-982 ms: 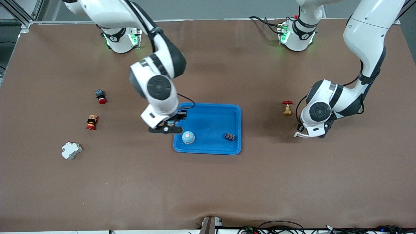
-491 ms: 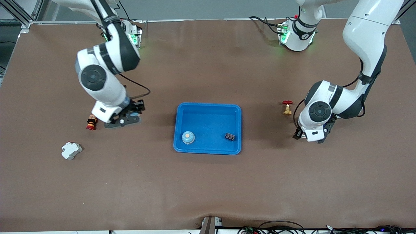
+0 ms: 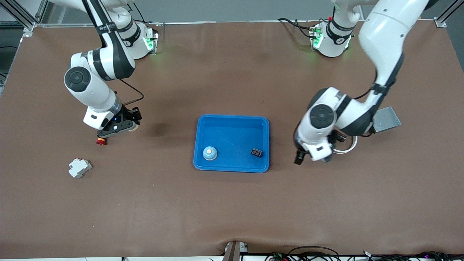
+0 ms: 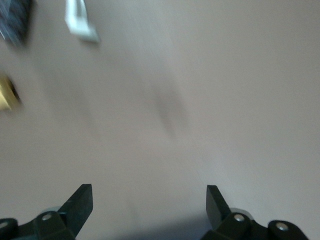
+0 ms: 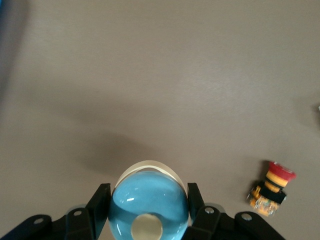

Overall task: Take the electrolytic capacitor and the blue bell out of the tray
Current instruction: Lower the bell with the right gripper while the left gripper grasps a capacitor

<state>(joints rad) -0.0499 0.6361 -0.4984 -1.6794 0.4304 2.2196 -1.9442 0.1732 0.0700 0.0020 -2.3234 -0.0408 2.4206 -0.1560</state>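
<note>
My right gripper (image 3: pixel 121 127) is well above the table toward the right arm's end, beside a red push button (image 3: pixel 101 141). It is shut on a blue dome bell (image 5: pixel 147 200) with a white base, one finger on each side. A second blue bell (image 3: pixel 210 153) sits in the blue tray (image 3: pixel 232 121), at the corner nearer the camera. A small black part (image 3: pixel 256 152), apparently the capacitor, lies in the tray too. My left gripper (image 3: pixel 312 158) is open and empty over bare table beside the tray; the left wrist view shows its gripper (image 4: pixel 150 192) holding nothing.
A white breaker (image 3: pixel 79 168) lies nearer the camera than the red button, which also shows in the right wrist view (image 5: pixel 271 189). A grey metal plate (image 3: pixel 386 119) lies by the left arm. A brass part (image 4: pixel 7 95) shows blurred in the left wrist view.
My right arm swung from over the tray to the right arm's end with the bell in its fingers. My left arm moved toward the tray, uncovering the grey plate and hiding the red-handled valve.
</note>
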